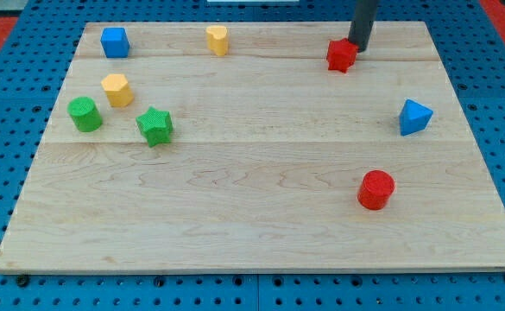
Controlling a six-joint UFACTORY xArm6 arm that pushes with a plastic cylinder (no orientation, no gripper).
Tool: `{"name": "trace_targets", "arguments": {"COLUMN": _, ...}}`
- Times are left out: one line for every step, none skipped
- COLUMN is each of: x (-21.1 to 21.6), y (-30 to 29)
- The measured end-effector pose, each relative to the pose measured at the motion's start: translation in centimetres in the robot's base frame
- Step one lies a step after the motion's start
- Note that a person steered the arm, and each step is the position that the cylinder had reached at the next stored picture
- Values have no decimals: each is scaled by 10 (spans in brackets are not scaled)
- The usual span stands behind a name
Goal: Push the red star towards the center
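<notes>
The red star [341, 55] sits near the top edge of the wooden board [261, 207], right of the middle. My tip [358, 48] is just to the star's upper right, touching or almost touching it. The dark rod rises from there out of the view's top.
A blue cube [114, 41] and a yellow block [217, 40] lie along the top. A yellow hexagon [116, 89], a green cylinder [85, 114] and a green star [154, 126] cluster at the left. A blue triangle [414, 117] and a red cylinder [376, 189] lie at the right.
</notes>
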State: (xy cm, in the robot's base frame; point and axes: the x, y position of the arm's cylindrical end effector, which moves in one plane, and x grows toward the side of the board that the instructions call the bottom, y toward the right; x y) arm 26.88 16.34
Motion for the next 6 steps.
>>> {"name": "trace_targets", "arguments": {"x": 2, "y": -36}}
{"name": "trace_targets", "arguments": {"x": -5, "y": -37}}
{"name": "trace_targets", "arguments": {"x": 34, "y": -37}}
{"name": "trace_targets", "arguments": {"x": 25, "y": -42}}
{"name": "trace_targets", "arguments": {"x": -3, "y": -58}}
{"name": "trace_targets", "arguments": {"x": -24, "y": -88}}
